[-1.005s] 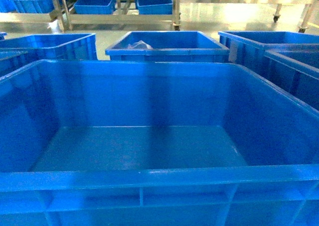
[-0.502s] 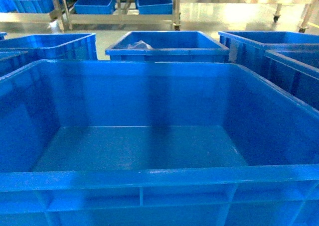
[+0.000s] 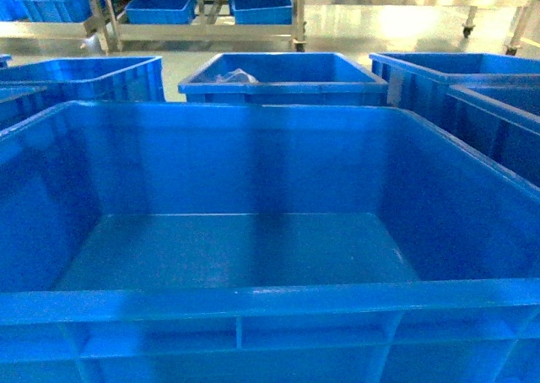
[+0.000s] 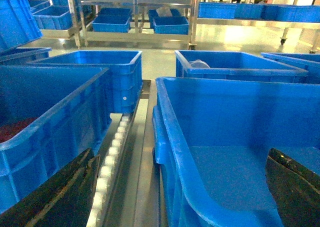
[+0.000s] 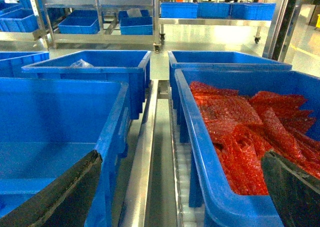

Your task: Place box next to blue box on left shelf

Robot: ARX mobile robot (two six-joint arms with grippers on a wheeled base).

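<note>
Well, head view: the box (image 3: 253, 256) fills nearly the whole frame, open top up, floor bare; no gripper shows here.
Behind it, head view: a second crate (image 3: 283, 78) with something pale and crumpled in its left corner, more blue crates to either side, and metal shelving (image 3: 202, 20) with small blue bins across the aisle.
Left wrist view only: a roller track (image 4: 112, 162) with white rollers runs along the left wall of the box (image 4: 220, 152), between it and a neighbouring crate (image 4: 50, 132) that holds something dark red.
Left gripper (image 4: 180, 187): wide apart, one dark finger low at the left over the roller track side, the other low at the right over the inside of the box; the box's left rim lies between them, untouched as far as I can see.
Right wrist view only: a crate of red bubble wrap (image 5: 250, 132) sits just right of the box (image 5: 60, 137), a metal rail between them.
Right gripper (image 5: 180, 192): spread open, left finger over the box's right wall, right finger over the red-filled crate; it grips nothing.
Box position: on the conveyor line among the other crates, well apart from the shelving.
</note>
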